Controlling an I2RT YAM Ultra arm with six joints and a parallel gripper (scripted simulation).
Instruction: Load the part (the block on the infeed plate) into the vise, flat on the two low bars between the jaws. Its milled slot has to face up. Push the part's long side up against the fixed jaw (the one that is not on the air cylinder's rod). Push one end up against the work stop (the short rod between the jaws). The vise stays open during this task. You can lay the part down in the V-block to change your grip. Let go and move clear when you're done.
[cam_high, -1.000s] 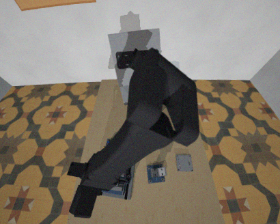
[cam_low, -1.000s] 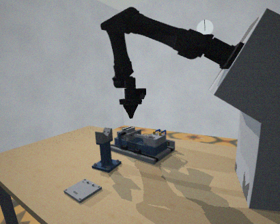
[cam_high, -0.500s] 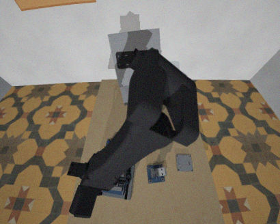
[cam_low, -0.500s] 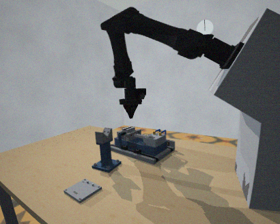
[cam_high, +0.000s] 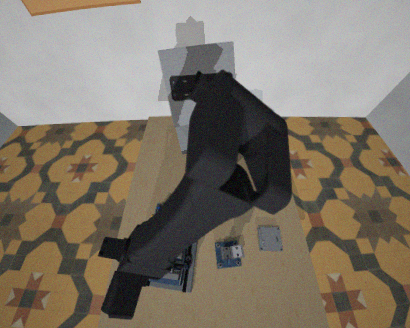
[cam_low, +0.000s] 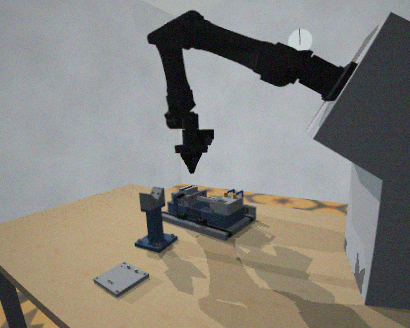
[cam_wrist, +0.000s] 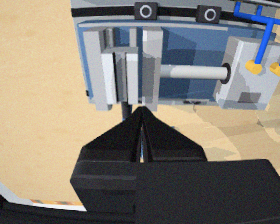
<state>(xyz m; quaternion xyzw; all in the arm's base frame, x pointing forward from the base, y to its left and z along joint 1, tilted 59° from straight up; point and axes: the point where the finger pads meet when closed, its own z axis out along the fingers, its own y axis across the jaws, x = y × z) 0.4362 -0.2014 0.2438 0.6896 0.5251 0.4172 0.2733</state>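
Black arm (cam_low: 225, 45), blue-grey vise (cam_low: 207, 207), tan table (cam_low: 280, 280), orange-and-green star-patterned floor tiles (cam_high: 65, 170).

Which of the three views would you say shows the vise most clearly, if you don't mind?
The wrist view: the vise fills the upper frame from above, past the shut gripper. The exterior view shows it small, side-on. In the top view the arm covers most of it.
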